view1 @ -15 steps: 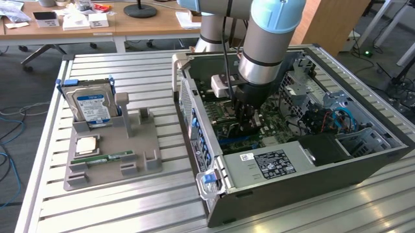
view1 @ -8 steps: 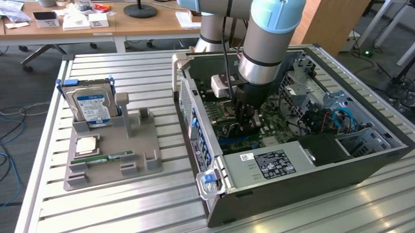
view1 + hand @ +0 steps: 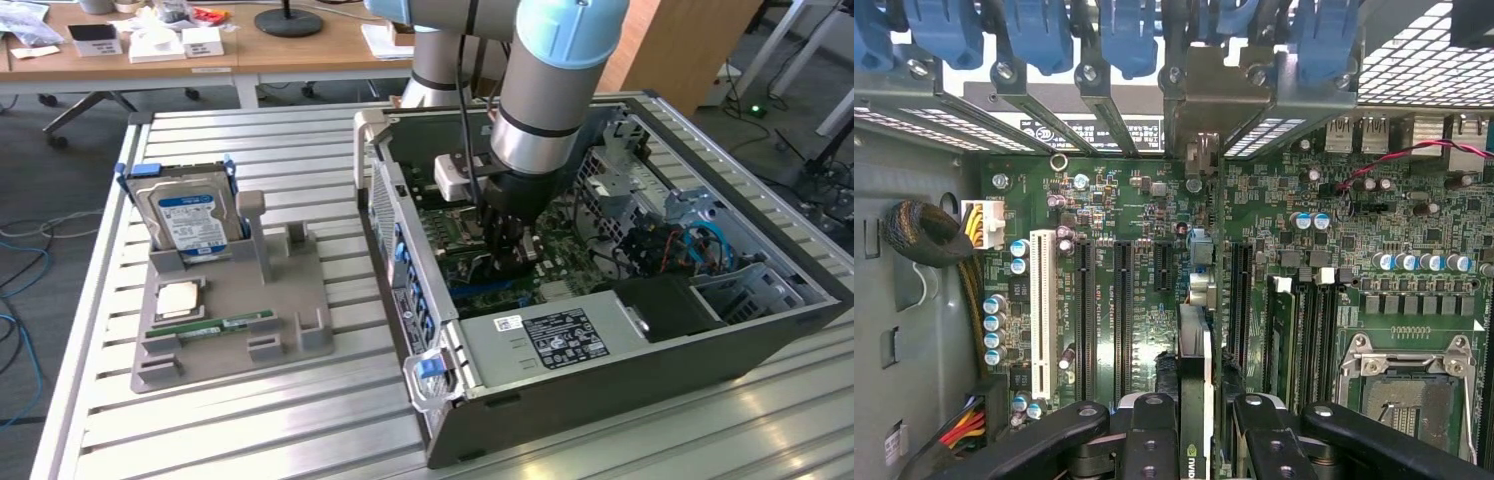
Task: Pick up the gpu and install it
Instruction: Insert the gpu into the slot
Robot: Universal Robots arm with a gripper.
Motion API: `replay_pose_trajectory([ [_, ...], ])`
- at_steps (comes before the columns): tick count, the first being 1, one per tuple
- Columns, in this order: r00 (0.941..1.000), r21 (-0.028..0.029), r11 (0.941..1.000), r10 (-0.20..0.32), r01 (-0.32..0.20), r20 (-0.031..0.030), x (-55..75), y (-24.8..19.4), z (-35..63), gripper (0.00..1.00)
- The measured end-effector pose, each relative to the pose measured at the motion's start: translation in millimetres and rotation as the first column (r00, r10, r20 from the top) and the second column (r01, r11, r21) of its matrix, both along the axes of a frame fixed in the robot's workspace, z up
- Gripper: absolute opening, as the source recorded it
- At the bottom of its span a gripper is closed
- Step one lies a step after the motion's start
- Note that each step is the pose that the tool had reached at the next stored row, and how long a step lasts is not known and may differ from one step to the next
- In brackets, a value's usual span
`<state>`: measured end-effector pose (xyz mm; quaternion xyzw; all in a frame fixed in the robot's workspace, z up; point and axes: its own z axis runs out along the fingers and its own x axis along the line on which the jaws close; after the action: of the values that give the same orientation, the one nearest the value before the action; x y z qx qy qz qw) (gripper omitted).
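Black gripper (image 3: 1202,425) fingers (image 3: 1151,435) pinch the gpu (image 3: 1194,370) by its thin edge, close together. The card sticks out past the fingertips, over the motherboard (image 3: 1134,200) slots inside the computer case (image 3: 641,370). This looks like the putting-in step. It needs a straight line-up and a gentle push.

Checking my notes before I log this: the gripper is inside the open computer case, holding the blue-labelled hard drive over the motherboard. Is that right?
Not the hard drive. The wrist view shows the gripper shut on the gpu, a thin card held edge-on over the motherboard, inside the open computer case. The blue-labelled hard drive stands in the grey holder outside the case.
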<state>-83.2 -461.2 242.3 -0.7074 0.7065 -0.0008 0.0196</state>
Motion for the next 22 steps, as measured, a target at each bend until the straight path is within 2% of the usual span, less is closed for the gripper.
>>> replay_pose_trajectory([
  [22, 1.0, 0.0, 1.0, 0.0, 0.0, 0.0003, 0.0, 0.0, -0.3, 0.26],
])
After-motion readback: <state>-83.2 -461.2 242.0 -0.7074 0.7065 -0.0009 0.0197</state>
